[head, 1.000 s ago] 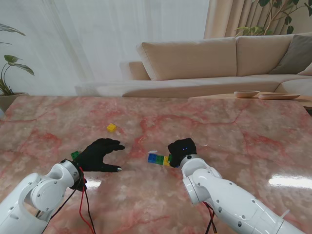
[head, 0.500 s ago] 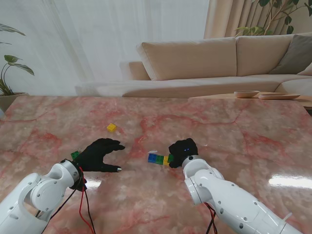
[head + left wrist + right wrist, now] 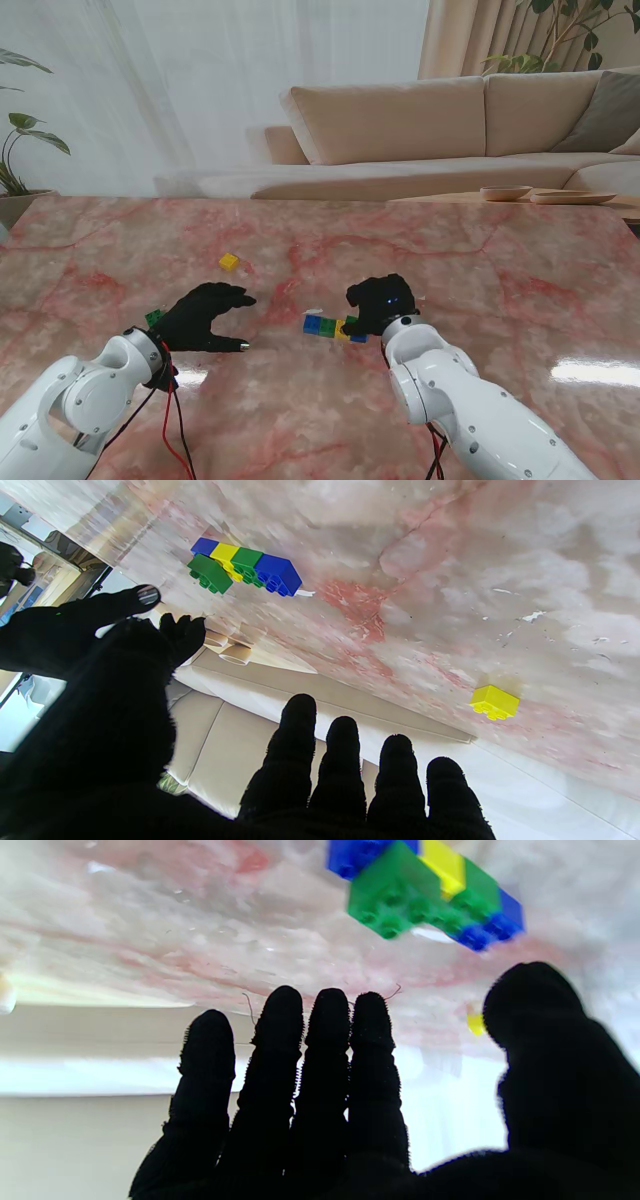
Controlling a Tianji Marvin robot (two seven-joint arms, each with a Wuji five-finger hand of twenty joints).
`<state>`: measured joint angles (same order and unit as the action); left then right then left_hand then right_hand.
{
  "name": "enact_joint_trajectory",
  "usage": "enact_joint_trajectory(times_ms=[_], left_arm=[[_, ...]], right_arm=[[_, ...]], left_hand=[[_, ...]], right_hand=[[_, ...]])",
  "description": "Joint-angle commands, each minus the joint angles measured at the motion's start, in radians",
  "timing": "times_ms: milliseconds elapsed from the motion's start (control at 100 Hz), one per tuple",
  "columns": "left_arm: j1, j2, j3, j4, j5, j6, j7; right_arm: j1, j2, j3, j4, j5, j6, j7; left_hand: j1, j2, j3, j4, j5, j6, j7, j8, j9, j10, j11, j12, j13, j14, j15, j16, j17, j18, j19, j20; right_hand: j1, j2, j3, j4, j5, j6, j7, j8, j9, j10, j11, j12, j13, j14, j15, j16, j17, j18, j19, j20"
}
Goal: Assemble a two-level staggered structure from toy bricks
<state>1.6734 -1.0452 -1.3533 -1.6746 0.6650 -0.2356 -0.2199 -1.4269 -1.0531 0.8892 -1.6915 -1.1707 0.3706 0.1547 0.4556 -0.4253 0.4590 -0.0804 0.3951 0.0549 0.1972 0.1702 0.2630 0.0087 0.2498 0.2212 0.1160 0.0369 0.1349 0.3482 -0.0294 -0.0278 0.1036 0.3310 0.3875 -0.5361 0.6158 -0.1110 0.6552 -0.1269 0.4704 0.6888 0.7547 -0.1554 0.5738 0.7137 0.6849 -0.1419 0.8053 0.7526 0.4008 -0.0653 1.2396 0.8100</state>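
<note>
A row of blue, yellow, green and blue bricks [image 3: 328, 327] lies on the table middle. A green brick [image 3: 210, 573] sits on top of the row toward its right end, offset over the joints; it also shows in the right wrist view as the green brick [image 3: 395, 902]. My right hand [image 3: 382, 303] hovers just right of the row, fingers [image 3: 325, 1040] straight and apart, holding nothing. My left hand [image 3: 205, 315] hovers open above the table to the left of the row, empty. A loose yellow brick [image 3: 229, 262] lies farther from me.
A small green brick [image 3: 154, 318] lies by my left wrist. A tiny white scrap [image 3: 314, 311] lies beside the row. The pink marble table [image 3: 500, 270] stretches wide, with a sofa [image 3: 400, 120] beyond its far edge.
My right hand has come off the green top brick and shifted a little to the right, uncovering the row's right end. The left hand has not moved.
</note>
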Motion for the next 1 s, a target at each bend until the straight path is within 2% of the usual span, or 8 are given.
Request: enact_joint_trajectory(times_ms=[0, 200, 280, 360, 390, 490, 680, 990], left_arm=[[0.008, -0.004, 0.003, -0.001, -0.003, 0.001, 0.008], [0.012, -0.007, 0.007, -0.002, -0.009, -0.003, 0.027], [0.013, -0.009, 0.009, -0.002, -0.011, -0.004, 0.033], [0.013, -0.010, 0.011, -0.002, -0.012, -0.007, 0.038], [0.014, -0.010, 0.012, -0.002, -0.012, -0.007, 0.040], [0.016, -0.011, 0.012, -0.003, -0.013, -0.009, 0.047], [0.022, -0.012, 0.006, -0.006, -0.012, -0.011, 0.051], [0.031, -0.009, -0.004, -0.011, -0.010, -0.009, 0.038]], right_arm=[[-0.014, -0.003, 0.011, -0.021, 0.029, -0.008, 0.009], [-0.052, -0.015, 0.072, -0.020, 0.117, -0.050, -0.071], [-0.068, -0.020, 0.089, -0.024, 0.122, -0.052, -0.107], [-0.074, -0.023, 0.098, -0.024, 0.107, -0.044, -0.133], [-0.074, -0.024, 0.098, -0.023, 0.104, -0.036, -0.138], [-0.068, -0.026, 0.094, -0.013, 0.109, -0.013, -0.146], [-0.027, -0.026, 0.052, 0.039, 0.108, 0.004, -0.146], [0.058, -0.035, -0.044, 0.157, 0.172, 0.024, -0.169]], left_hand=[[0.029, 0.009, -0.021, 0.017, 0.022, 0.014, -0.009, -0.009, -0.026, 0.000, -0.027, -0.013, -0.030, -0.046, -0.032, -0.016, -0.001, -0.034, -0.039, -0.002], [0.030, 0.009, -0.021, 0.018, 0.024, 0.014, -0.008, -0.009, -0.024, 0.003, -0.026, -0.012, -0.028, -0.047, -0.032, -0.015, -0.001, -0.034, -0.041, -0.004], [0.029, 0.010, -0.022, 0.017, 0.024, 0.014, -0.009, -0.009, -0.023, 0.000, -0.026, -0.012, -0.028, -0.047, -0.032, -0.015, -0.001, -0.033, -0.042, -0.005], [0.031, 0.011, -0.021, 0.018, 0.025, 0.013, -0.008, -0.009, -0.023, 0.002, -0.025, -0.012, -0.027, -0.047, -0.031, -0.015, 0.000, -0.034, -0.042, -0.006], [0.031, 0.011, -0.021, 0.018, 0.025, 0.012, -0.008, -0.009, -0.022, 0.004, -0.025, -0.012, -0.027, -0.048, -0.031, -0.015, 0.000, -0.034, -0.042, -0.006], [0.030, 0.013, -0.022, 0.018, 0.025, 0.013, -0.008, -0.009, -0.022, 0.004, -0.025, -0.011, -0.028, -0.048, -0.031, -0.015, 0.000, -0.034, -0.042, -0.006], [0.030, 0.015, -0.023, 0.019, 0.026, 0.012, -0.007, -0.008, -0.022, 0.003, -0.025, -0.012, -0.027, -0.049, -0.031, -0.015, 0.000, -0.035, -0.042, -0.007], [0.031, 0.017, -0.023, 0.020, 0.025, 0.011, -0.008, -0.008, -0.023, 0.000, -0.027, -0.012, -0.027, -0.049, -0.032, -0.016, 0.000, -0.034, -0.044, -0.009]], right_hand=[[-0.044, 0.013, 0.014, 0.031, -0.018, 0.009, -0.009, 0.012, -0.016, 0.004, -0.014, -0.018, -0.016, -0.003, -0.018, -0.027, -0.008, -0.012, -0.022, 0.030], [-0.014, 0.014, 0.062, 0.028, 0.031, -0.011, 0.008, 0.023, 0.044, -0.001, -0.016, -0.035, 0.046, -0.004, -0.025, -0.036, 0.040, -0.004, -0.006, 0.035], [0.005, -0.005, 0.168, 0.021, 0.075, -0.032, 0.049, 0.037, 0.101, -0.011, 0.005, -0.032, 0.099, -0.010, 0.006, -0.021, 0.081, -0.007, 0.039, 0.041], [0.086, -0.070, 0.235, -0.111, 0.095, -0.119, 0.307, -0.101, 0.218, -0.033, 0.053, 0.043, 0.200, -0.024, 0.068, 0.000, 0.154, -0.005, 0.105, 0.013], [0.114, -0.089, 0.248, -0.126, 0.108, -0.150, 0.394, -0.138, 0.267, -0.035, 0.061, 0.095, 0.241, -0.029, 0.105, 0.013, 0.186, -0.006, 0.138, 0.009], [0.165, -0.129, 0.291, -0.154, 0.207, -0.187, 0.452, -0.131, 0.387, -0.031, 0.086, 0.131, 0.349, -0.033, 0.202, 0.041, 0.275, -0.011, 0.247, 0.022], [0.195, -0.178, 0.291, -0.161, 0.258, -0.190, 0.464, -0.176, 0.466, -0.027, 0.042, 0.105, 0.427, -0.025, 0.206, 0.024, 0.345, -0.010, 0.317, 0.010], [0.203, -0.172, 0.321, -0.155, 0.257, -0.182, 0.459, -0.212, 0.470, -0.021, 0.009, 0.105, 0.425, -0.022, 0.190, 0.018, 0.346, -0.008, 0.321, -0.003]])
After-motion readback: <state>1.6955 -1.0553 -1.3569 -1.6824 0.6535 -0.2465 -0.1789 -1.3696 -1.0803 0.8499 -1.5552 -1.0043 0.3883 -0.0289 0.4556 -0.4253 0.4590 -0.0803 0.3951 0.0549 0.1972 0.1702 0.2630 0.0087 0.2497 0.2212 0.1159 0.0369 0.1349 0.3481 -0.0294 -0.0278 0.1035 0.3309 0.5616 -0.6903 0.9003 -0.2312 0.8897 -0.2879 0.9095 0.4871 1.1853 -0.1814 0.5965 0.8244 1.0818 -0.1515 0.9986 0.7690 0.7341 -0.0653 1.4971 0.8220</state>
